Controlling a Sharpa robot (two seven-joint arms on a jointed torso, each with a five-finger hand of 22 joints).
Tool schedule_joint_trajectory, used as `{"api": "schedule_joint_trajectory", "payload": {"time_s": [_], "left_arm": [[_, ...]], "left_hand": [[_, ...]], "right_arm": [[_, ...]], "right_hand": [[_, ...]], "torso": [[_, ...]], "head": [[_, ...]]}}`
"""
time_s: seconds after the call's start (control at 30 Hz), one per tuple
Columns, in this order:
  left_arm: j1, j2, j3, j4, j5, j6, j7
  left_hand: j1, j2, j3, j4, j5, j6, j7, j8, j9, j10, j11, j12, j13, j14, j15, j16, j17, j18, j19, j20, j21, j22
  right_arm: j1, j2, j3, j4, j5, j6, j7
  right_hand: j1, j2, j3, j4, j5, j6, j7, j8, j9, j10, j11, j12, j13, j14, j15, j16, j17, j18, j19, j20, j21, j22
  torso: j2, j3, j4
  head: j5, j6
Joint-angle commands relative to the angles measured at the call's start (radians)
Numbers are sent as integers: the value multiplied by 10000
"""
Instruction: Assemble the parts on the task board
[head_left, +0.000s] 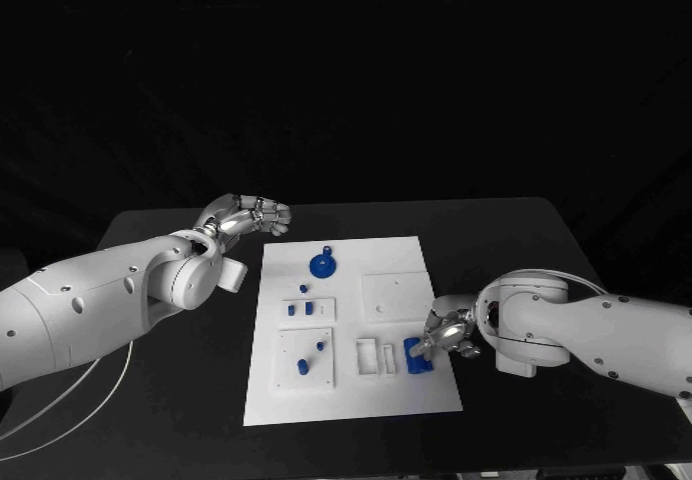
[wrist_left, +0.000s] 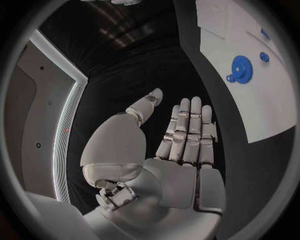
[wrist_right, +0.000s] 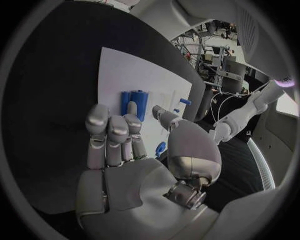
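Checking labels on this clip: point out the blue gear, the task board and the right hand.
blue gear (head_left: 323, 265), head view, its round face.
task board (head_left: 389, 400), head view, bare near edge.
right hand (head_left: 450, 335), head view, middle of hand.

White board (head_left: 378, 400) is lying flat mid-table, blue gear (head_left: 323, 265) sitting near its far end, small blue pegs (head_left: 303, 309) in the left blocks, blue block (head_left: 418, 356) at the right edge.

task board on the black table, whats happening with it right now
The robot is assembling small blue parts on the white task board. Its right hand is down at the board's right edge, fingers at a pair of blue cylinder-like parts; whether it grips them is unclear. Its left hand hovers off the board's far left corner with fingers apart, holding nothing. A blue gear and several smaller blue pieces lie untouched on the board.
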Motion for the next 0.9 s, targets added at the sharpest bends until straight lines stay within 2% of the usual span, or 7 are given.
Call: {"api": "schedule_joint_trajectory", "payload": {"time_s": [0.03, 0.37, 0.57, 0.73, 0.9], "left_arm": [[4, -4, 7, 27, 60, 133, 56], [4, 2, 7, 28, 60, 165, 54], [4, 2, 6, 29, 60, 221, -1], [4, -6, 6, 37, 60, 209, 4], [5, -8, 6, 44, 60, 207, -2]], "left_hand": [[-54, 25, -51, 23, 16, -60, -10, 32, -13, -84, 1, -15, -10, 11, 48, -69, 17, -47, -5, 29, -41, 11], [-60, 27, -53, 25, 15, -60, -11, 36, -15, -84, 0, -14, -12, 12, 47, -75, 25, -46, -6, 27, -46, 16], [-61, 35, -52, 26, 16, -42, -18, 49, -12, -85, 0, -14, -13, 12, 47, -83, 31, -45, -7, 26, -50, 21], [-68, 29, -57, 26, 10, -36, -21, 55, -11, -94, 3, -18, -17, 6, 50, -93, 35, -46, -10, 28, -56, 25], [-72, 29, -59, 27, 7, -35, -22, 57, -12, -95, 3, -18, -18, 6, 50, -96, 38, -46, -11, 28, -58, 28]], "right_arm": [[-25, 90, -7, -76, -195, -40, -21], [-114, 414, -24, -281, -221, -236, 51], [-208, 592, -23, -455, -243, -411, 110], [-266, 729, -43, -527, -130, -434, 104], [-317, 840, -143, -536, -34, -469, 95]], "right_hand": [[-100, -43, 20, 31, -4, 12, 96, -18, 10, 71, -6, -17, 4, 51, -30, -53, 15, 997, -75, 25, 24, 202], [-141, -76, 49, 29, -4, -20, 109, -55, 16, 64, 6, -44, 7, 54, -19, -69, 25, 997, -87, 23, 34, 196], [-154, -87, 61, 29, -4, -38, 115, -72, 17, 51, 11, -62, -4, 54, -15, -76, 29, 997, -92, 22, 37, 193], [-258, -278, 55, 51, -4, -125, 147, -149, 17, 25, 42, -110, -11, 60, 13, -105, 43, 997, -104, 21, 47, 183], [-385, -471, 10, 100, -4, -187, 174, -211, 28, 9, 69, -149, 0, 70, 39, -130, 61, 997, -109, 16, 57, 173]], "torso": [[5, 19, 3], [5, 23, -3], [1, 13, 0], [2, 10, -2], [0, 4, -9]], "head": [[37, -18], [94, -19], [108, -13], [138, -22], [139, -34]]}}
